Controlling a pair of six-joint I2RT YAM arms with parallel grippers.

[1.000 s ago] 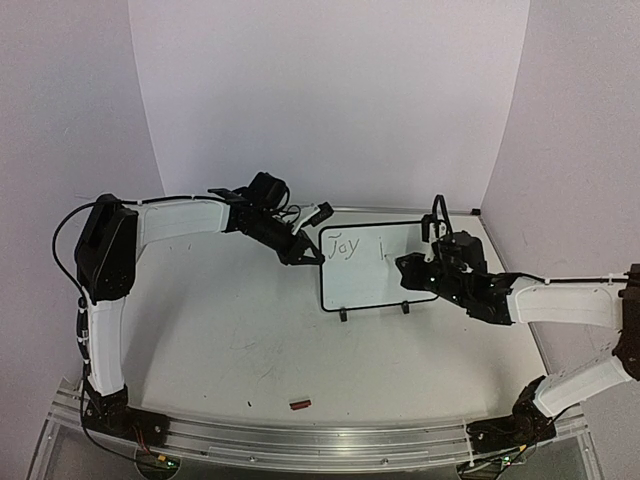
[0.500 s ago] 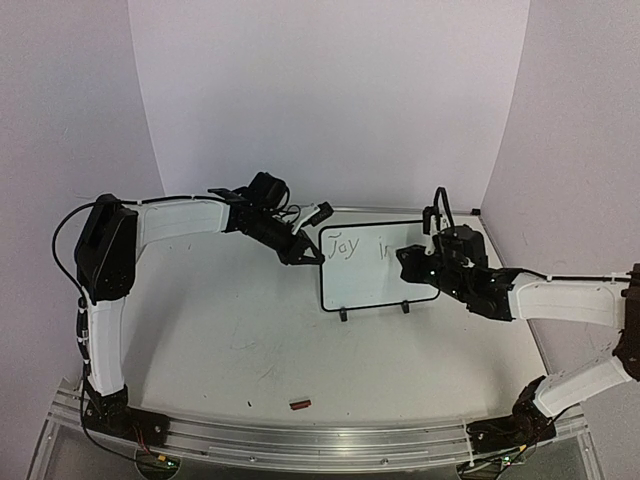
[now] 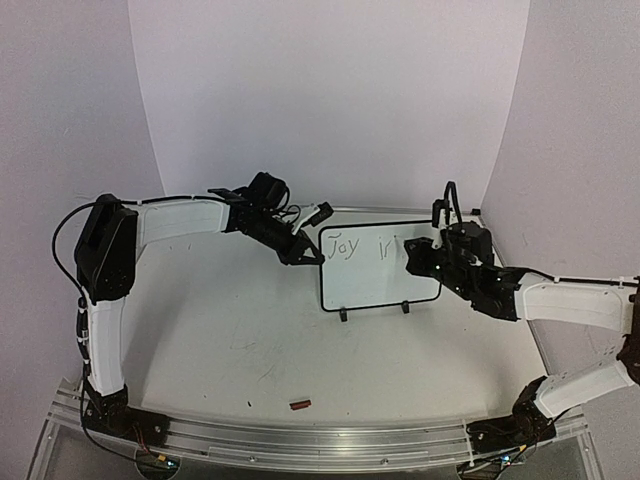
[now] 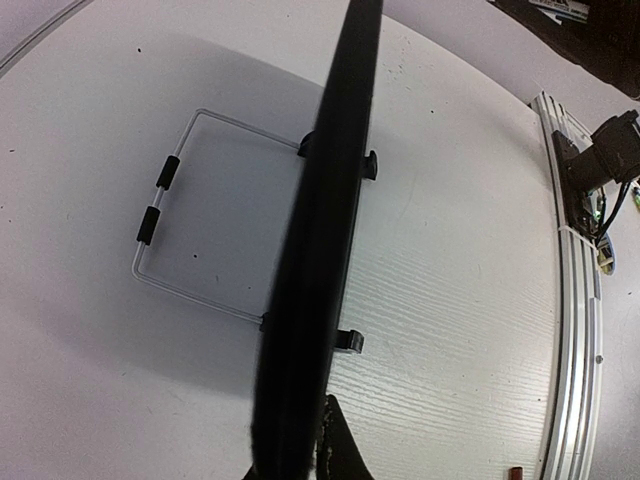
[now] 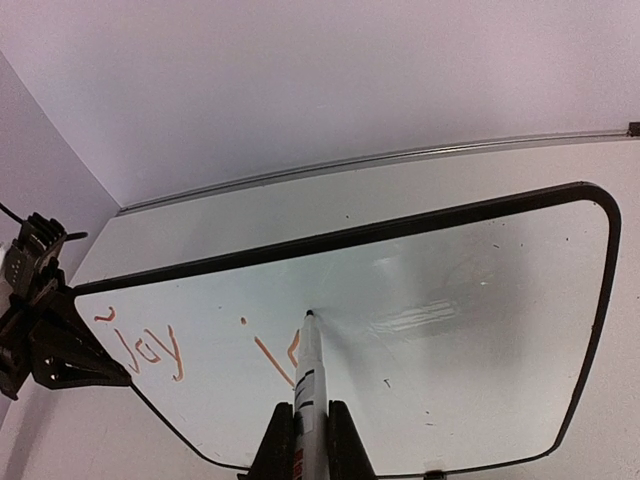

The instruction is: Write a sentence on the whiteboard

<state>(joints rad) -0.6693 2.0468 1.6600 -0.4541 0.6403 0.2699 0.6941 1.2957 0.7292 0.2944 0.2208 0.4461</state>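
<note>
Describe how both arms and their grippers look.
The left arm and right arm have white shell links with black joints and black bases. Thin black cables loop along them. The left gripper and right gripper are black, with narrow black fingers.

A small red piece (image 3: 299, 404) lies on the white table (image 3: 230, 330) near the front metal rail (image 3: 300, 440).

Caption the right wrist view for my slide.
Right gripper holds a white marker against the black-rimmed white whiteboard beside orange handwriting.

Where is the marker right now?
Right wrist view: the marker is in the right gripper, tip at the whiteboard just right of the letters.
</note>
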